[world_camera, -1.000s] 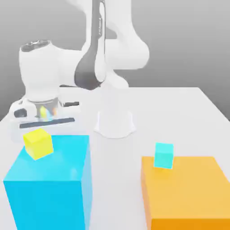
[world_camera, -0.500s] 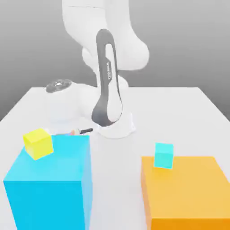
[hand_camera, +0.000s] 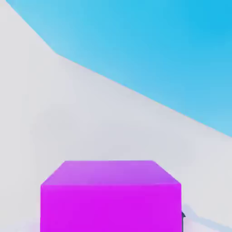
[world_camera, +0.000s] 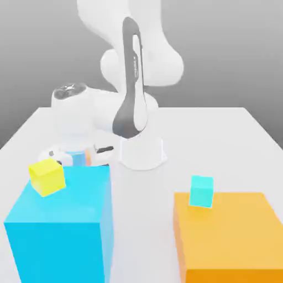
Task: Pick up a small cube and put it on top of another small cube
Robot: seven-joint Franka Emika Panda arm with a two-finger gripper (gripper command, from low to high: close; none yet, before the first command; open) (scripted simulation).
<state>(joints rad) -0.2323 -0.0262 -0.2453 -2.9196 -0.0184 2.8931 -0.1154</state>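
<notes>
On a pale table [world_camera: 188,138], my white arm [world_camera: 113,113] reaches down behind a tall blue block [world_camera: 61,232] on the exterior view's left. A lower orange block [world_camera: 232,232] sits on the right. My gripper [world_camera: 77,160] is closed on a magenta cube [hand_camera: 111,206], close up in the hand view. A yellow cube [world_camera: 47,177] rests on the blue block, a cyan cube [world_camera: 202,192] on the orange one.

Left block [world_camera: 63,202], on the counter [world_camera: 142,221]: one small cube [world_camera: 47,177] on its rear-left part; to its exterior view's right, apart, a second block [world_camera: 229,229] bearing another small cube [world_camera: 201,192]; behind it, the robot base [world_camera: 142,153].
</notes>
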